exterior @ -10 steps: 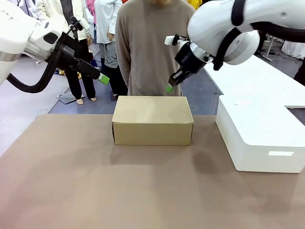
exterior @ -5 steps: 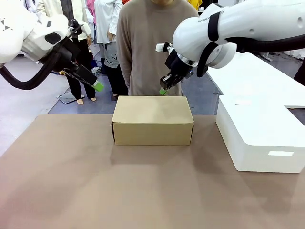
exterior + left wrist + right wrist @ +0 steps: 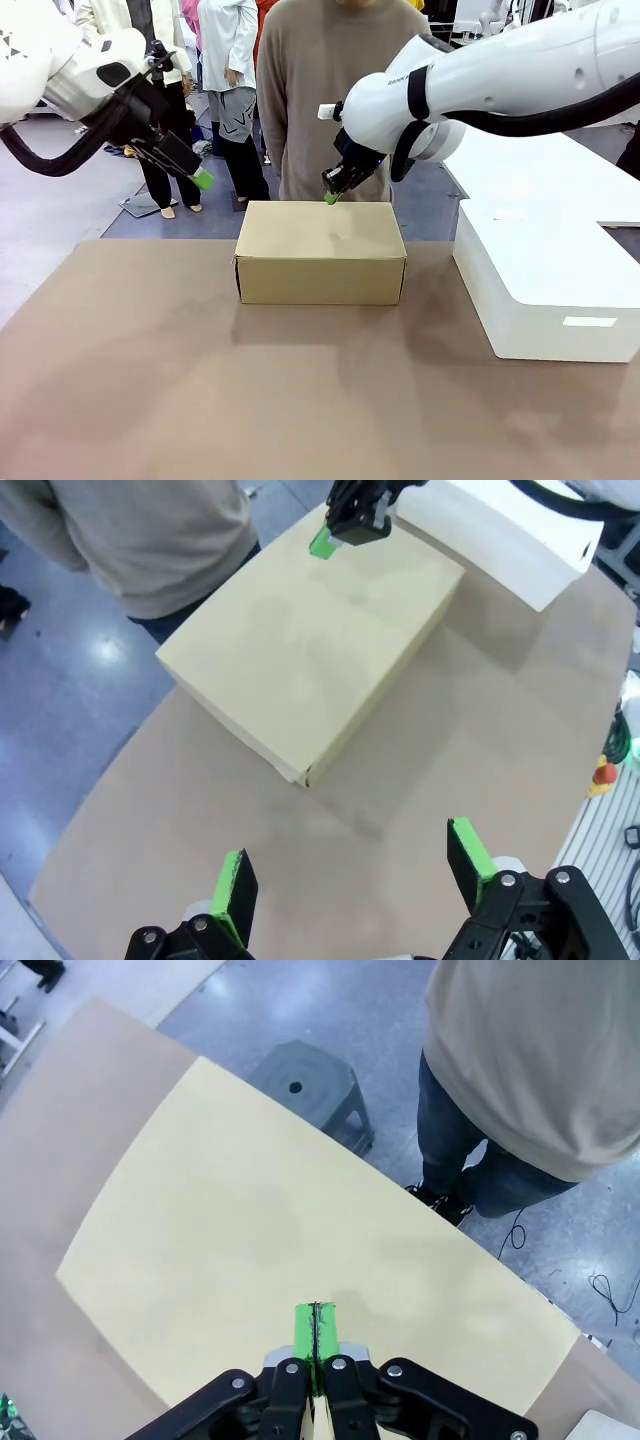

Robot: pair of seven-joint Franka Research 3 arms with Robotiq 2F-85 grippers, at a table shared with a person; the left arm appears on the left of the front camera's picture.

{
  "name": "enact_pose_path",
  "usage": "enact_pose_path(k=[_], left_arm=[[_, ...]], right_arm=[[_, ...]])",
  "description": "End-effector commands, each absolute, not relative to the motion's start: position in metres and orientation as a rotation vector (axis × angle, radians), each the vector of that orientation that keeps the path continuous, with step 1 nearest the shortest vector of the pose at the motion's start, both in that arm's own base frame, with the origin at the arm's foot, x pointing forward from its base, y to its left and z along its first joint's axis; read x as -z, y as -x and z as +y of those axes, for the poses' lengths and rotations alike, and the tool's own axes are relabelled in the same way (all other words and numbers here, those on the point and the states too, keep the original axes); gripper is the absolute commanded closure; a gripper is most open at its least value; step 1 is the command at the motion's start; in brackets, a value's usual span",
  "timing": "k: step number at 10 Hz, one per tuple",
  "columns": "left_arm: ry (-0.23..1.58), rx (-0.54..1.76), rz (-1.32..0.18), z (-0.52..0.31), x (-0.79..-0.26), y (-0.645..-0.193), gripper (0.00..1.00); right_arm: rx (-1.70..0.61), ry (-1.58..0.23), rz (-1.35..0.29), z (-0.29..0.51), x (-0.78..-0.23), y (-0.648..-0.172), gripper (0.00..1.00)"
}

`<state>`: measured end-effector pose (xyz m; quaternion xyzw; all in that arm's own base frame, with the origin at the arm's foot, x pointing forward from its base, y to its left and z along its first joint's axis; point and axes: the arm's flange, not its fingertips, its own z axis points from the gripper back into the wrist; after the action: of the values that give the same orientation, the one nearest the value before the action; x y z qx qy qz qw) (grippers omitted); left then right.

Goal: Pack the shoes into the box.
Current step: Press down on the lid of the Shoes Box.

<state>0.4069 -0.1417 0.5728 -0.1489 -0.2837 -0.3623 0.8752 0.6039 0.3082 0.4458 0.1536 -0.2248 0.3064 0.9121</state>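
Note:
The tan cardboard box (image 3: 320, 250) stands shut at the far middle of the table, its lid flat on top (image 3: 310, 650) (image 3: 300, 1250). The shoes are out of view. My right gripper (image 3: 331, 198) hangs shut just over the lid's far edge, its green pads pressed together with nothing between them (image 3: 316, 1330) (image 3: 322, 542). Whether it touches the lid I cannot tell. My left gripper (image 3: 203, 180) is raised off to the box's left, above the table, open and empty (image 3: 350, 865).
A larger white box (image 3: 545, 290) (image 3: 500, 530) lies at the right of the table. A person (image 3: 335, 90) (image 3: 530, 1060) stands right behind the cardboard box. A grey stool (image 3: 315, 1090) sits on the floor beyond it. Bare tabletop (image 3: 300, 400) spreads in front.
My right gripper has swung left and down, from beside the box's far right corner to over the lid's far edge. The left gripper drifted slightly left.

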Motion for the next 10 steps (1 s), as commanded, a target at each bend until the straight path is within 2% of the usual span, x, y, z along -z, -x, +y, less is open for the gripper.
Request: enact_pose_path(k=[1,7,10], left_arm=[[0.303,0.730,-0.585,-0.143,-0.575,-0.413,0.00],[0.311,0.756,-0.592,-0.142,-0.573,-0.407,0.00],[0.311,0.756,-0.592,-0.142,-0.573,-0.407,0.00]], right_arm=[[-0.593,-0.287,-0.474,0.316,-0.441,-0.615,1.00],[-0.583,-0.250,-0.378,0.323,-0.404,-0.625,1.00],[-0.589,-0.286,-0.400,0.317,-0.438,-0.614,1.00]])
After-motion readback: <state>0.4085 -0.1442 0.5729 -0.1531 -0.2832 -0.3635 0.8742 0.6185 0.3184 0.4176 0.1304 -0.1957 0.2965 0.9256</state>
